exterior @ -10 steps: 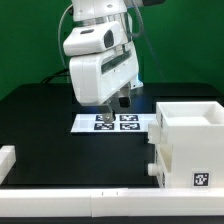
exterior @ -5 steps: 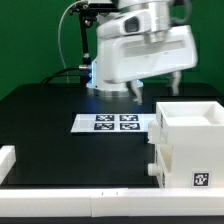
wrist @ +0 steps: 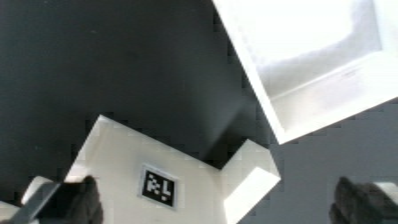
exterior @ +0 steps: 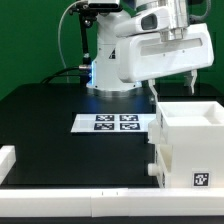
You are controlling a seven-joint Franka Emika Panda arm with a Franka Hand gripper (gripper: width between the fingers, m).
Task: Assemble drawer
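A white piece (exterior: 6, 160) is lying at the exterior view's left. The marker board (exterior: 115, 122) is showing four tags (exterior: 104, 125). The drawer (exterior: 185, 140) box is sitting at the right, open on top, white inside, wearing one tag (exterior: 200, 181). The gripper (exterior: 172, 90) is hanging behind it, fingers spread apart.

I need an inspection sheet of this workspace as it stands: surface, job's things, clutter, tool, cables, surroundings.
Surface: black table; the marker board lies flat on it.
Job's things: white box upright at the exterior view's right, with a tag on its front; white part at the exterior view's left edge, cut off by the frame.
Clutter: nothing seen.
Grippers: tool open, empty, hanging behind the box.
Cables: black cables behind the arm.
Surroundings: green wall.
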